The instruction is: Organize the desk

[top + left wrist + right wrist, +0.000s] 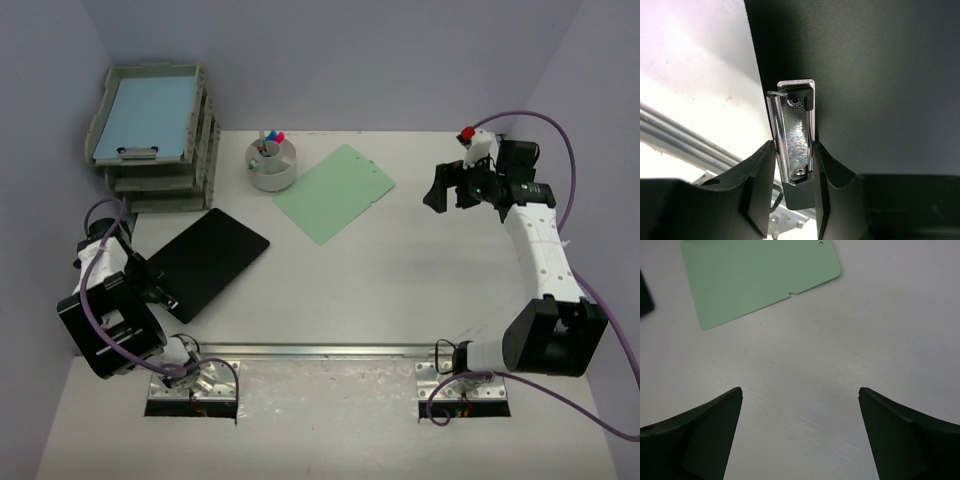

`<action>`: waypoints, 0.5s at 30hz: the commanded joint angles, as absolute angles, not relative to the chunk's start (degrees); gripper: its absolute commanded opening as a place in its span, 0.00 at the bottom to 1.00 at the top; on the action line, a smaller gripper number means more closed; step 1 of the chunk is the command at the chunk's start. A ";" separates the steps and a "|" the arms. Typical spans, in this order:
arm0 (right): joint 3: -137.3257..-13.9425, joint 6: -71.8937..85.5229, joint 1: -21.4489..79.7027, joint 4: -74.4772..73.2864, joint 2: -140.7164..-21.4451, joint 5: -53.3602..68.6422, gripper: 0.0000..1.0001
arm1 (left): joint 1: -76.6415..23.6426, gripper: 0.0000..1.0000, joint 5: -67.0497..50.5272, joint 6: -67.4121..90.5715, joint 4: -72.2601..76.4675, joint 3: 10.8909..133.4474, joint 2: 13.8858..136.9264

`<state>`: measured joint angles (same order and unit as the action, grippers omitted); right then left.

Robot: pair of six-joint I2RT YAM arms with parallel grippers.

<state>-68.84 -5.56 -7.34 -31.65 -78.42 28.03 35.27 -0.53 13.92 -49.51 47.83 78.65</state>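
Observation:
The white desk (400, 280) holds a black clipboard (205, 258) at the left and a green clipboard (333, 192) in the middle back. My left gripper (150, 290) is shut on the black clipboard's metal clip (794, 135), at the board's near left end. In the left wrist view the black board (865, 85) fills the right side and my fingers (757, 185) press the clip from both sides. My right gripper (440, 190) is open and empty above the desk, right of the green clipboard (760, 277).
Grey stacked trays (155, 130) stand at the back left, with a blue clipboard (145, 115) in the top one. A round white pen holder (272, 162) with markers stands beside the green clipboard. A metal rail (320, 350) runs along the near edge.

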 commanded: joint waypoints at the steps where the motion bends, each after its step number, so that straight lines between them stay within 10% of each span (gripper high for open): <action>1: -71.28 -5.67 -6.77 -29.18 -78.66 27.55 0.99 | 36.69 0.00 -3.56 13.27 -52.42 49.88 76.78; 15: -72.38 -5.79 -6.14 -29.44 -79.70 26.89 0.99 | 41.31 0.00 -9.70 10.47 -57.25 53.28 71.64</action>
<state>-69.22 -5.58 -6.53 -31.64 -79.35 27.22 40.90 -5.44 12.26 -55.40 50.00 75.06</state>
